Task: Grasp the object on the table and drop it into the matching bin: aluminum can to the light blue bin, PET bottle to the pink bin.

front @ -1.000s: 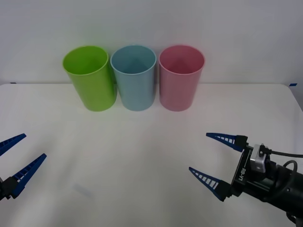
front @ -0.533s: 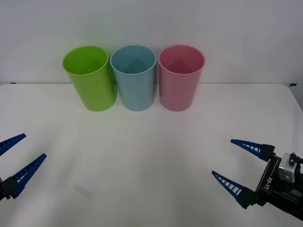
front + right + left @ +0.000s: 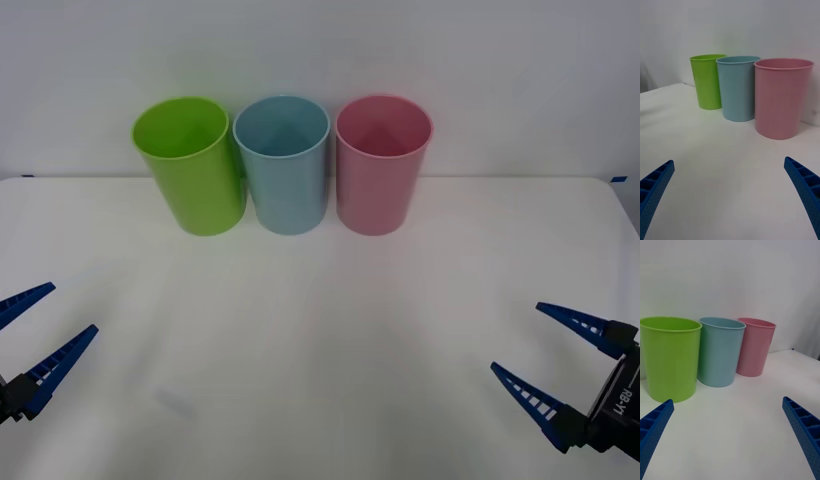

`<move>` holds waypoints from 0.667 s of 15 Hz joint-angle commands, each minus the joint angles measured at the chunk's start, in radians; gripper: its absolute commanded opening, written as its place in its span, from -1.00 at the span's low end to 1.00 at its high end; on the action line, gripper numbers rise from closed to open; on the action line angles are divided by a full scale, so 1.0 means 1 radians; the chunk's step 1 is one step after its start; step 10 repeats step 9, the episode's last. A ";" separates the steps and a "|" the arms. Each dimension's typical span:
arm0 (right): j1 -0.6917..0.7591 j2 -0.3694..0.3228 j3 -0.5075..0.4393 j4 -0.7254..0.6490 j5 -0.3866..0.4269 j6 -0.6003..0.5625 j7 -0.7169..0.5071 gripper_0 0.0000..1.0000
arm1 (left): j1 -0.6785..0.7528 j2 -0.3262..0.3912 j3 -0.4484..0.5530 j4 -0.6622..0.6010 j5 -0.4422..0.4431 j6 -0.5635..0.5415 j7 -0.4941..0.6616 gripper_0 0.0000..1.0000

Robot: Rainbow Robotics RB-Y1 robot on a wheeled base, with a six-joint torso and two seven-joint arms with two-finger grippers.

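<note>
The light blue bin (image 3: 283, 170) stands at the back of the white table (image 3: 320, 320), with the pink bin (image 3: 380, 175) touching or nearly touching its right side. No aluminum can or PET bottle is in view. My right gripper (image 3: 516, 337) is open and empty near the table's front right corner. At the front left edge my left gripper (image 3: 73, 307) is open and empty too. The right wrist view looks between its fingers at the pink bin (image 3: 781, 99) and light blue bin (image 3: 738, 88). The left wrist view has the light blue bin (image 3: 719, 352) and pink bin (image 3: 754, 347) ahead.
A lime green bin (image 3: 195, 170) stands left of the light blue one, close against it. A plain white wall rises behind the row. A wide bare stretch of table lies between the bins and both grippers.
My right gripper has drawn back to the right and toward the table's near edge, staying open. The left gripper and the bins have not moved.
</note>
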 commanded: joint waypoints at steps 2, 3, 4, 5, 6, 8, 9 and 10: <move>0.020 0.016 -0.036 0.002 -0.011 -0.012 -0.001 1.00 | 0.000 0.000 0.000 0.000 0.000 0.000 0.000 1.00; 0.020 0.028 -0.046 0.005 -0.011 -0.021 -0.001 1.00 | 0.000 0.000 0.000 0.000 0.000 0.000 0.000 1.00; 0.020 0.036 -0.049 0.005 -0.011 -0.029 -0.001 1.00 | 0.000 0.000 0.000 0.000 0.000 0.000 0.000 1.00; 0.022 0.039 -0.049 0.005 -0.010 -0.033 -0.003 1.00 | 0.000 0.000 0.000 0.000 0.000 0.000 0.000 1.00; 0.022 0.040 -0.049 0.003 -0.010 -0.036 0.000 1.00 | 0.000 0.000 0.000 0.000 0.000 0.000 0.000 1.00; 0.023 0.042 -0.049 0.005 -0.004 -0.036 0.000 1.00 | 0.000 0.000 0.000 0.000 0.000 0.000 0.000 1.00; 0.023 0.042 -0.049 0.005 -0.004 -0.036 0.000 1.00 | 0.000 0.000 0.000 0.000 0.000 0.000 0.000 1.00; 0.023 0.042 -0.049 0.005 -0.004 -0.036 0.000 1.00 | 0.000 0.000 0.000 0.000 0.000 0.000 0.000 1.00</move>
